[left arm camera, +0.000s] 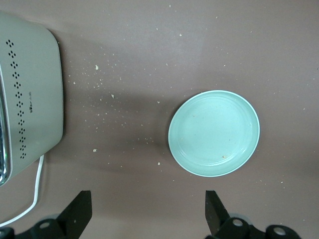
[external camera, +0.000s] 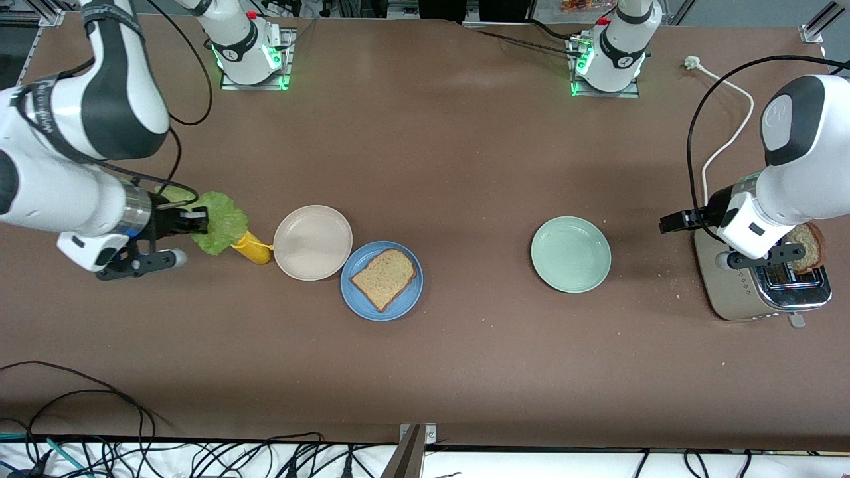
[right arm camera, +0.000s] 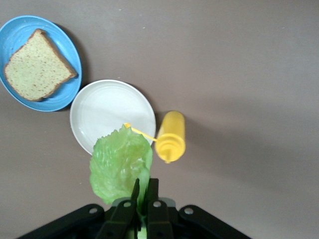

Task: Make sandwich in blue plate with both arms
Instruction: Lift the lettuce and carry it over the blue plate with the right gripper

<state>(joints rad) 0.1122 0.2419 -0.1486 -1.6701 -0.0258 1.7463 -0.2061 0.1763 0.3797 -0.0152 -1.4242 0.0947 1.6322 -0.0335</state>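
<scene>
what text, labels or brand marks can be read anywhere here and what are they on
None can be read.
Toaster: a short printed mark sits beside the rows of dot holes on its side, too small to read.
Right arm: lettering runs along a black strap, too blurred to read.
Arm bases: a small round emblem on each, not legible.
Blue plate, mustard bottle, mint-green plate: no text.

Matt brown table (external camera: 465, 166), brushed metal toaster (external camera: 737, 292), ruffled lettuce (external camera: 219, 229), glossy blue plate (external camera: 405, 299)
</scene>
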